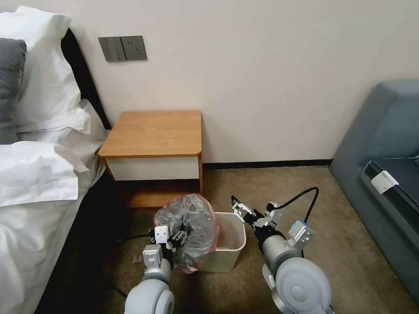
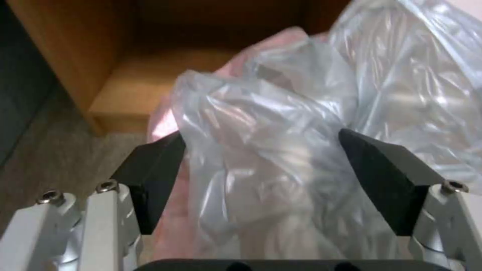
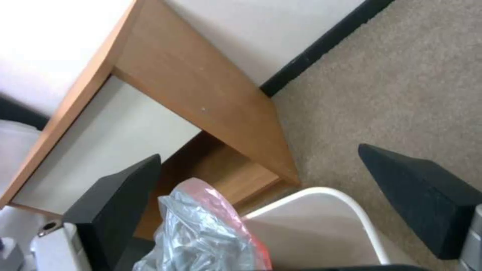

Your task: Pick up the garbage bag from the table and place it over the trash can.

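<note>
Carpeted floor before the table [image 1: 152, 133] holds the can [image 1: 231, 257]. Left gripper [image 1: 176, 240], fingers spread wide around the bag [image 1: 192, 226], holds it over the can's left rim. Right gripper [image 1: 239, 208] hovers wide beside the can.

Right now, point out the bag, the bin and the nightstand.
bag [image 1: 192, 222]: head view, crinkled grey film bulging over the bin's left side.
bin [image 1: 233, 250]: head view, beige front wall, right of the bag.
nightstand [image 1: 155, 133]: head view, middle of its orange-brown top.
</note>
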You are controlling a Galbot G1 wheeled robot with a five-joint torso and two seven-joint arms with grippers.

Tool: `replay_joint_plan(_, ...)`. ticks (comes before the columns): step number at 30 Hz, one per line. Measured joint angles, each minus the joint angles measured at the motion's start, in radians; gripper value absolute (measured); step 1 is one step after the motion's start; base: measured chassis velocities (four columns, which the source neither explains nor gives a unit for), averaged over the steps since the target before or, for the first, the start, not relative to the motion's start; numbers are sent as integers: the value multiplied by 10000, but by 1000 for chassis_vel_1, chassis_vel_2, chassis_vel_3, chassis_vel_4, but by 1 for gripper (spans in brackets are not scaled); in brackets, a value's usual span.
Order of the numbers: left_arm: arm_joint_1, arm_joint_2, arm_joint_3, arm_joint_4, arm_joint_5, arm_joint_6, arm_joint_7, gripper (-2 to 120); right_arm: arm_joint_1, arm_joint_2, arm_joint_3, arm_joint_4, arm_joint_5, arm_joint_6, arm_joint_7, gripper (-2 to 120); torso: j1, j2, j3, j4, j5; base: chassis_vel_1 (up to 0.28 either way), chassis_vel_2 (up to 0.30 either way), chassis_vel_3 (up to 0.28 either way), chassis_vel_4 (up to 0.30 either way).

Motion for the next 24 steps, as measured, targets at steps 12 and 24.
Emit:
replay_joint_plan(12,-772,1411,362,-12,-1572,973,-186,79,38,221,-22,-221,-216,51,12,100,0,0,1,0,8,0,0,0,0)
replay_joint_plan(24,-1186,1712,831,203,-2196,1614,-419,79,-11,276,92,-389,-300,141,-31,100,-1,0,0,0,9,0,0,0,0)
